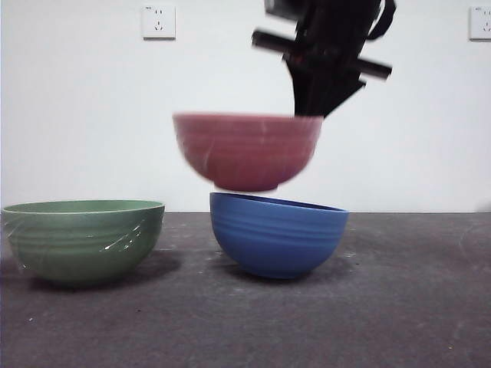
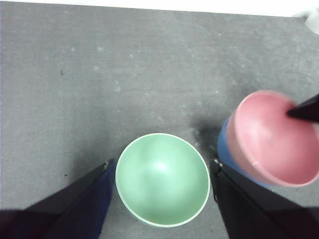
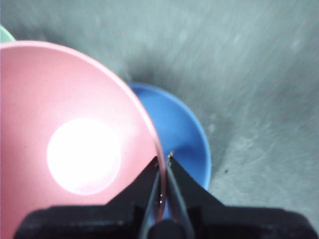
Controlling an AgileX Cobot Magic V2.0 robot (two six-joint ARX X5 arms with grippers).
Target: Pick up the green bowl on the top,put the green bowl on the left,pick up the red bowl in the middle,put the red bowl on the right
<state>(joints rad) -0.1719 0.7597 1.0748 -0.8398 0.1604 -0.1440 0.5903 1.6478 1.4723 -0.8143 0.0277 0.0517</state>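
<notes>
You face plain white wall (image 1: 92, 115). Two white wall sockets high up: one upper left (image 1: 159, 21), one at right edge (image 1: 481, 23). Dark grey speckled tabletop (image 1: 383, 307) below, evenly lit, soft shadows.

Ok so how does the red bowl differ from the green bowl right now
The red bowl hangs in the air above the blue bowl; the green bowl rests on the table.
The right gripper pinches the red bowl's rim; the green bowl sits ungripped well below the part-open jaws of the left gripper.
The red bowl tilts slightly; the green one sits level.
Both are round, ridged and similar in size.
</notes>
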